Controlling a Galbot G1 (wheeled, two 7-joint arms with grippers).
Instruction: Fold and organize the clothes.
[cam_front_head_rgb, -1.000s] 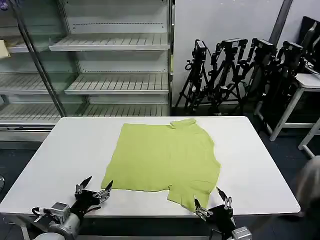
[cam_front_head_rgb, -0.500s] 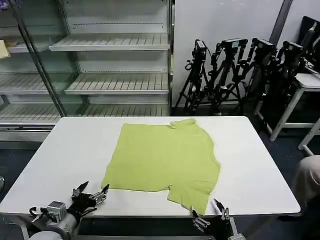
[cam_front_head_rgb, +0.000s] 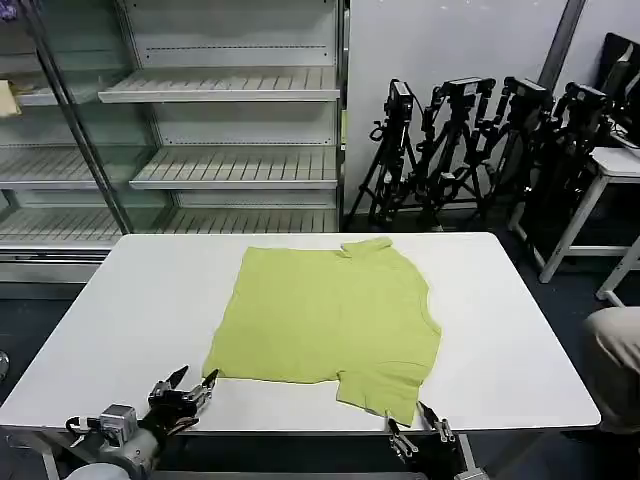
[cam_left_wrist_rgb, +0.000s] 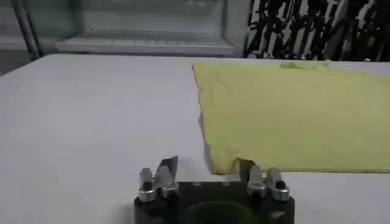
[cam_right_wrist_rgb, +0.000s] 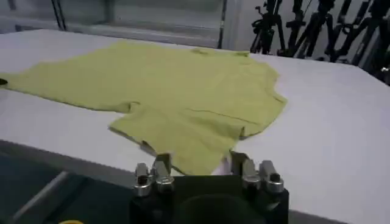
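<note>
Lying flat in the middle of the white bench (cam_front_head_rgb: 120, 300), the lime shirt (cam_front_head_rgb: 330, 315) is partly folded: collar at the upper centre of the frame, one sleeve flap at lower centre-right reaching almost to the near bench edge.

Handling, judged: light, soft, limp cloth. It should drape and crease easily, may slide on the smooth top, and will not hold shape when lifted by one point. Best holds look like the thin edges: the lower-left hem corner and the tip of the sleeve flap; pinch low so a finger slips under a single layer.

Left gripper (cam_front_head_rgb: 185, 389) sits at the lower left of the frame, low over the bench, just short of the hem corner; jaws spread, nothing between them. Left wrist view shows that corner (cam_left_wrist_rgb: 222, 164) just ahead of the fingers.

Right gripper (cam_front_head_rgb: 420, 432) sits at the lower centre-right, at the bench's near edge just below the sleeve flap (cam_right_wrist_rgb: 183, 146); jaws spread, empty.

Next step, judged: both close in on those edges.
</note>
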